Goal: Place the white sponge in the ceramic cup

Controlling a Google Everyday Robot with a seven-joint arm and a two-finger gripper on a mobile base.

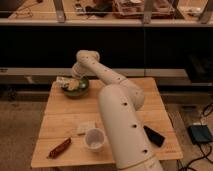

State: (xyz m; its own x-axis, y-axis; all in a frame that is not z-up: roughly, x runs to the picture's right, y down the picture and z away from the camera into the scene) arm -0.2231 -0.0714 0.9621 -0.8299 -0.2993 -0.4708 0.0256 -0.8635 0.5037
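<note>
Over the green bowl [85, 91] at the far left of the table [65, 112] hangs the gripper [74, 81], our two-fingered claw. Its fingers are spread and we see nothing caught between them. It is well apart from both things of the task, with the long white arm reaching back to the near right.

Just under the gripper, the bowl holds a pale yellowish lump [73, 86] that we cannot name. At the bowl's left rim lies a white packet [62, 79].

Toward us, near the middle of the near edge, the white sponge [86, 128] lies flat on the wood. The white cup [94, 139] stands upright just beside it, on its near right; we cannot tell whether the two touch. The cup's mouth faces up and its inside looks pale and empty.

We judge the sponge light, soft and springy. It should give under the fingers and not slip, and it risks no breakage. Because it lies so flat, we would come straight down and pinch it across its shorter width, fingertips nearly on the wood. It looks about as wide as the cup's mouth, so it may need to go in edge first or be squeezed a little.

The cup we take to be hard, breakable and light enough to tip if the gripper bumps it.

Further out, a reddish-brown bar [59, 148] lies at the near left corner and a black flat thing [154, 136] lies at the right.
</note>
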